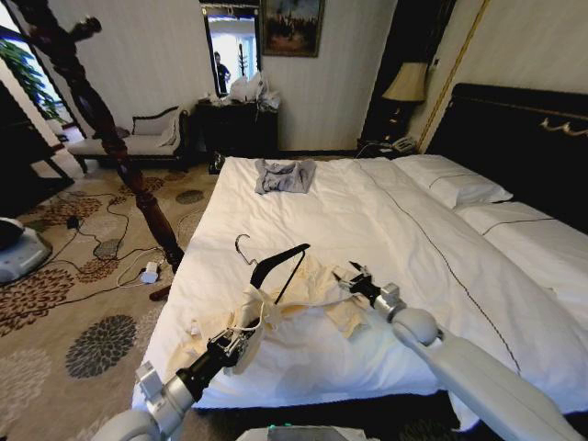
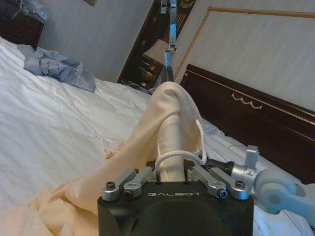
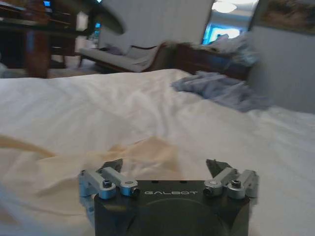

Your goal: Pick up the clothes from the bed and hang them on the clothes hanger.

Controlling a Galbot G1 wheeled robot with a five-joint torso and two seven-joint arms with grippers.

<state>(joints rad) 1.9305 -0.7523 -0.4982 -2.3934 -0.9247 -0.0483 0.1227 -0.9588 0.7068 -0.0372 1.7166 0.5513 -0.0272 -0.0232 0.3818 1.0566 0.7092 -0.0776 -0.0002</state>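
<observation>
The cream, pale-yellow long-sleeved shirt of thin soft fabric (image 1: 303,299) lies crumpled near the foot of the very wide bed with plain white sheets (image 1: 386,230). One part of it is lifted off the sheet: the left tool (image 1: 246,333) is pressed together on a fold of the cloth, and in the left wrist view the fabric (image 2: 167,123) rises from between its fingers like a tall tent, with a thin white cord (image 2: 189,150) looping beside it. The slim black triangular hanger with a silver wire hook (image 1: 276,262) is tilted above the shirt, with one end under the cloth near the left tool — I cannot tell if it is already inside a sleeve or the collar.

The right tool (image 1: 354,277) is just beside the other edge of the shirt, its fingers spread and holding nothing; in its own view the yellow cloth (image 3: 142,150) lies directly in front of them.

So I judge the task is in the middle: the shirt is picked up partly, the hanging is not finished.

Around this, a smaller grey-blue garment (image 1: 283,175) lies well apart, toward the far side of the bed. A tall dark turned-wood post (image 1: 101,129) stands on the robot's left beside the bed, near the left arm, and cables (image 1: 101,248) lie on the patterned carpet.
</observation>
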